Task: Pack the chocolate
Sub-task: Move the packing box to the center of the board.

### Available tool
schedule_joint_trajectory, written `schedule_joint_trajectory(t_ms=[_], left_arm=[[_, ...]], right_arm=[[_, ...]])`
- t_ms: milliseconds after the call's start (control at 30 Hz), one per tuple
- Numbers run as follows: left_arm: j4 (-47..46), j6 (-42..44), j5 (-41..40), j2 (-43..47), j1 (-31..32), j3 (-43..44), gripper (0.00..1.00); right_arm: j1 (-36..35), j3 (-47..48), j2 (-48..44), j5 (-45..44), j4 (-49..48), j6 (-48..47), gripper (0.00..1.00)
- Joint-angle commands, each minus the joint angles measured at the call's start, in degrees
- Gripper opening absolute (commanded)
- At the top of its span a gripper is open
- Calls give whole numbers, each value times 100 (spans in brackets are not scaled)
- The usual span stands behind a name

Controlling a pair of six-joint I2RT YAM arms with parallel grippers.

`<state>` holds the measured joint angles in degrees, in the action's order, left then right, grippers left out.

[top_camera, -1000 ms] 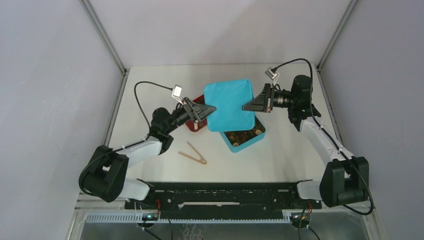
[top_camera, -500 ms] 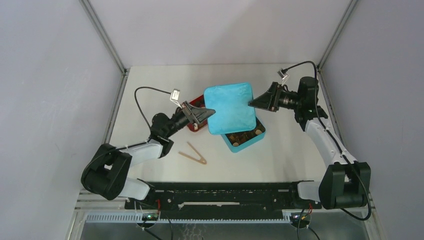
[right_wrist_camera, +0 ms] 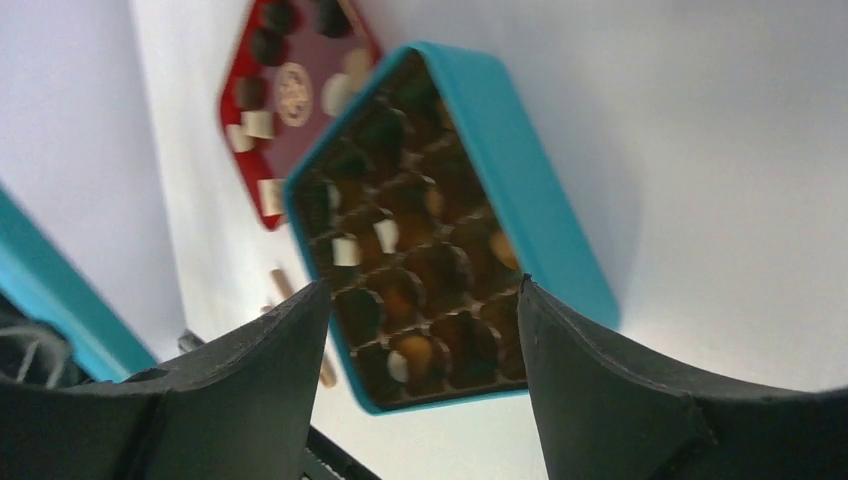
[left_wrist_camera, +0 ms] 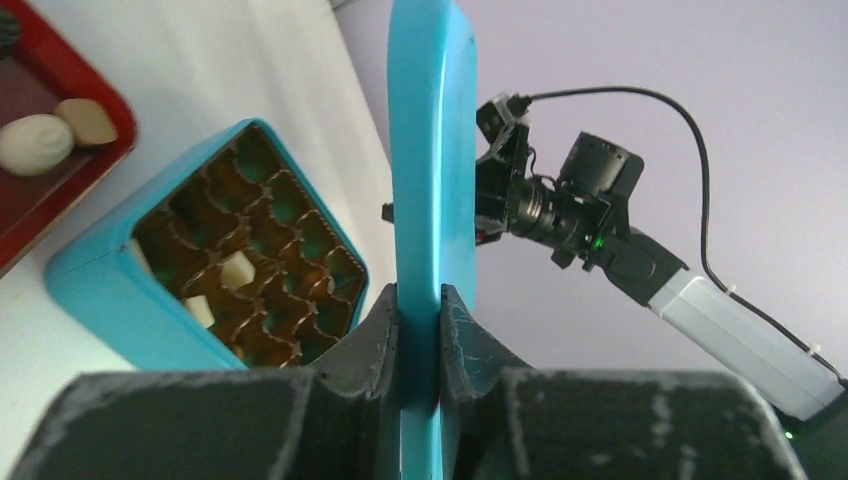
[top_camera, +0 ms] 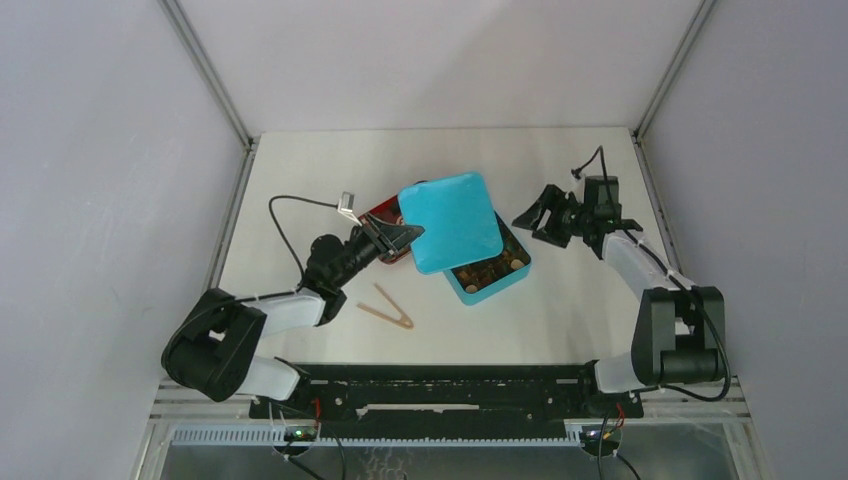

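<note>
Lid point(top_camera: 452, 220), one, clamped edge-on in left pincer point(left_wrist_camera: 418, 300); right pincer point(right_wrist_camera: 420, 290) gapes wide, empty. One box point(right_wrist_camera: 545, 215) between pincers; one red tray point(left_wrist_camera: 112, 112) beside left pincer, chocolate point(left_wrist_camera: 35, 143) count unclear, lid hiding part.

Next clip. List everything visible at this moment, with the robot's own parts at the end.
table: one, white, under everything
box: one, teal, open, mid-table
grid insert: one, dark brown, inside the box
red tray: one, left of the box
chocolates: many, dark brown, tan and cream; some in the insert's cells, others on the tray
box lid: one, teal, held raised over the box
tongs: one pair, tan wood, on the table near-left of the box
left gripper: shut on the lid's edge
right gripper: open, empty, right of the box
</note>
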<state>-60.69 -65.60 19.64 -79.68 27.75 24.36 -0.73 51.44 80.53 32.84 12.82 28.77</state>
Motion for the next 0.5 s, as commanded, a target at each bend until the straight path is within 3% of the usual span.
schedule_joint_trajectory(t_ms=[0,467], left_arm=[[120,-126,-473,229,55,-131,0],[460,-231,-623,263,64,-334,0]], right_arm=[[29,-214,274,-697,-160,-33,77],[-921,-929,351,-167,-1215,1021,77]])
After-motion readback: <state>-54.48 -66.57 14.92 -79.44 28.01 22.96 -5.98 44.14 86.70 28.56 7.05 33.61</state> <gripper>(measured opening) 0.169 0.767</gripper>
